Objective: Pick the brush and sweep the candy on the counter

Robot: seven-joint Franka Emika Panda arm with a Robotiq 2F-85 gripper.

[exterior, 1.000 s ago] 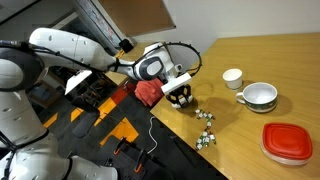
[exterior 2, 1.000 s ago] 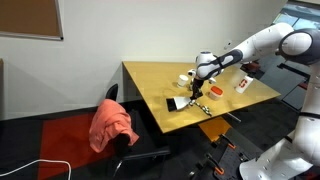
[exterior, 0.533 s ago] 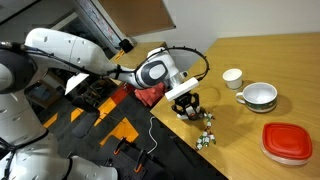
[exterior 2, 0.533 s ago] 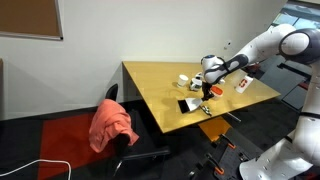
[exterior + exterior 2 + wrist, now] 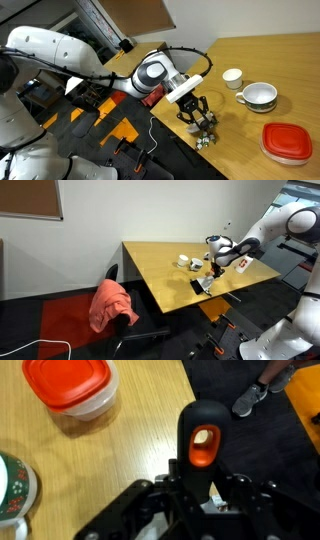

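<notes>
The claw (image 5: 192, 106) has carried the brush (image 5: 186, 87) farther along the counter (image 5: 270, 55) into the candy (image 5: 207, 134).

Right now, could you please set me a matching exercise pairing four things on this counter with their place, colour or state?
Things: 1 brush; 2 cup; 3 container; 4 candy.
Descriptions: a has a red lid; b held in the tool; c scattered near the counter edge; d white, beside the bowl.
Pairs: 1-b, 2-d, 3-a, 4-c.
</notes>
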